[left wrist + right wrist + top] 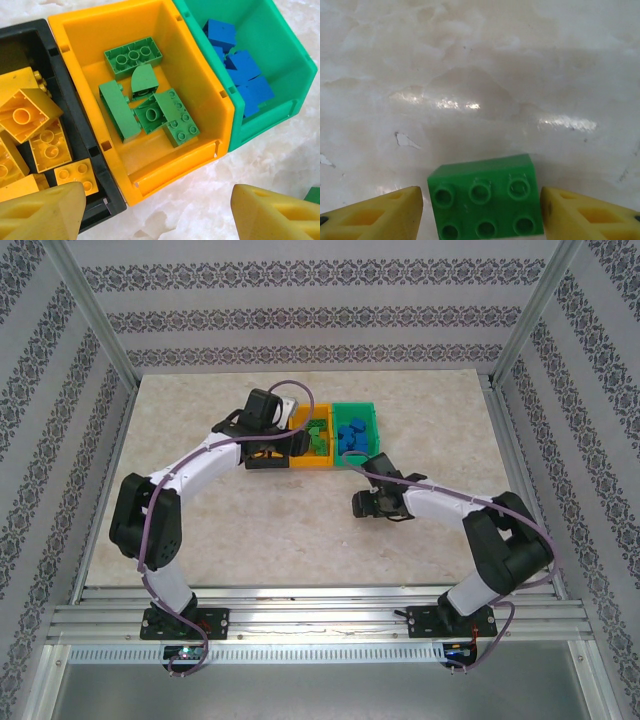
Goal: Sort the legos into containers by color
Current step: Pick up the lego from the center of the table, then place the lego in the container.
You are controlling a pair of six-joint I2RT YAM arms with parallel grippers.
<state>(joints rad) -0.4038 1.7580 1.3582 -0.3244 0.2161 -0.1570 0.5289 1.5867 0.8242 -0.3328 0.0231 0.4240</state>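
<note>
Green, six studs up, a brick point(485, 205) is lying flat on the table point(470, 75). We are bracketing it with our right gripper point(481, 197), fingers apart, seemingly so that closing pinches its sides. Our left gripper point(157, 190) is hovering spread and empty by the orange bin point(220, 105), where the other green legos point(145, 107) are lying.

Three joined bins stand in a row: a black bin point(82, 135), an orange bin point(200, 65) and a green bin point(282, 47). Yellow bricks point(25, 115) are piled in the black one. Some five green bricks point(150, 112) lie jumbled in the orange one, and blue bricks point(242, 70) in the green one. One loose green brick point(485, 200) rests studs-up on the tabletop point(480, 75).
</note>
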